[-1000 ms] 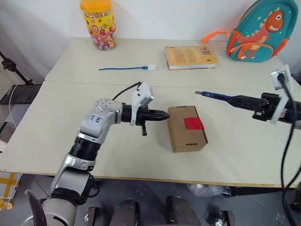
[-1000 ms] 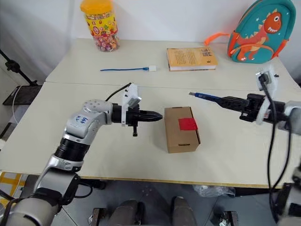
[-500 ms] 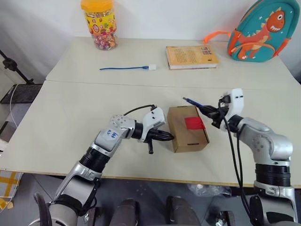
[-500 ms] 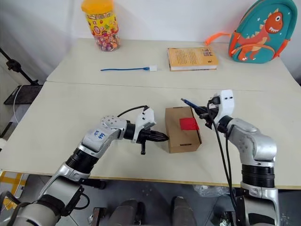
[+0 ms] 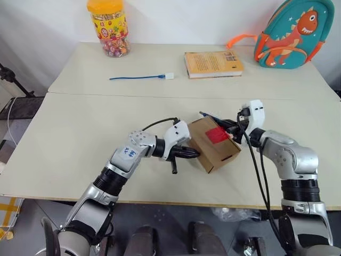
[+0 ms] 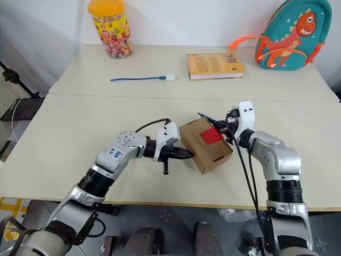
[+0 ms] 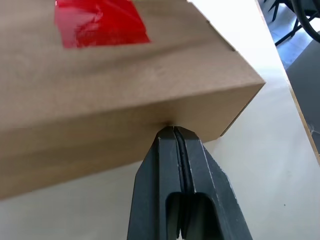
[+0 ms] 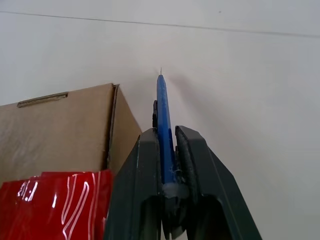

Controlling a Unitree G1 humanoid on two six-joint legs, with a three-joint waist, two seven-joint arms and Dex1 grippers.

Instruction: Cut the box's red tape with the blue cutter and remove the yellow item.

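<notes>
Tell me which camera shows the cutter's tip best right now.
The right wrist view: the blue cutter runs out from between the fingers, its tip past the box edge. Both eye views show only a short blue stub behind the box.

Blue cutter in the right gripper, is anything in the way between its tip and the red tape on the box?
Nothing visible does. The blue cutter lies just beside the box, its tip past the red tape.
</notes>
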